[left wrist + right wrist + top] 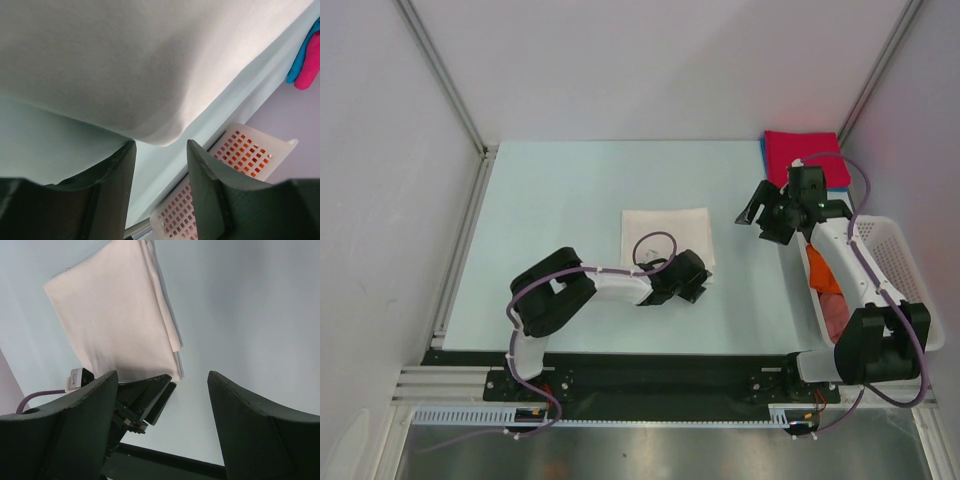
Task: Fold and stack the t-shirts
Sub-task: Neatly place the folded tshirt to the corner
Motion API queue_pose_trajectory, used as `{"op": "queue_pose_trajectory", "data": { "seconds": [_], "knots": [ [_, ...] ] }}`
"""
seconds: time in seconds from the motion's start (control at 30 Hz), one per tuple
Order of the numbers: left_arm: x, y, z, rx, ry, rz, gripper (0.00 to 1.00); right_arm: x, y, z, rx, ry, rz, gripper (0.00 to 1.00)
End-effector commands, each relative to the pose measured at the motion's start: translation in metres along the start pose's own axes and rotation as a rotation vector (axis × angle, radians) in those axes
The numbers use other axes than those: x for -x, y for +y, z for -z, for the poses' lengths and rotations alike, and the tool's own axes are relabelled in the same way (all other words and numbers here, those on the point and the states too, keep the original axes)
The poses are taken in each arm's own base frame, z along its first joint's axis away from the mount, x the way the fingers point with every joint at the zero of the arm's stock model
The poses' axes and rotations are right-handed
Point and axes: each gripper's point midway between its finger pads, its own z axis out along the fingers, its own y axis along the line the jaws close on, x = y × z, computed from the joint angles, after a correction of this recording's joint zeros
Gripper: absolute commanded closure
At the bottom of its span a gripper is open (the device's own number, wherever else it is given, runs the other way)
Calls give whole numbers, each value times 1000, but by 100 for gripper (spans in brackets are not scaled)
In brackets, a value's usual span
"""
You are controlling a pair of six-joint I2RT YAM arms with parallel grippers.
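A white t-shirt point(665, 235) lies folded square mid-table; it also shows in the left wrist view point(140, 65) and the right wrist view point(115, 315). My left gripper point(703, 283) is open and empty, low at the shirt's near right corner, its tips point(160, 150) just short of the cloth edge. My right gripper point(753, 218) is open and empty above the table right of the shirt point(162, 375). A pinkish-red folded t-shirt point(802, 158) lies on a blue one point(840, 185) at the far right. An orange t-shirt point(823, 275) lies in the basket.
A white lattice basket point(895, 265) stands along the right edge beside my right arm, with pinkish cloth point(837, 315) in its near end. It shows in the left wrist view point(240, 150). White walls enclose the table at the back and on both sides.
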Motion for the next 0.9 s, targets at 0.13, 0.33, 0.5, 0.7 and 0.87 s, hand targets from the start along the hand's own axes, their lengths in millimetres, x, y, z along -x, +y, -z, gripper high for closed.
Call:
{"op": "queue_pose_trajectory", "data": {
  "seconds": [0.13,0.33,0.5,0.7,0.87],
  "knots": [
    [39,45,-19,151,-186,261,60,12,4,-6,2,3,30,21],
    [39,26,-22,109,-161,220,75,8,6,-19,24,77,57,16],
    [36,-4,-15,50,-92,146,100,5,10,-43,86,208,104,0],
    [36,-39,5,-9,7,97,100,-2,18,-79,185,365,108,0],
    [39,-63,16,-52,48,90,100,-6,31,-101,295,446,79,0]
  ]
}}
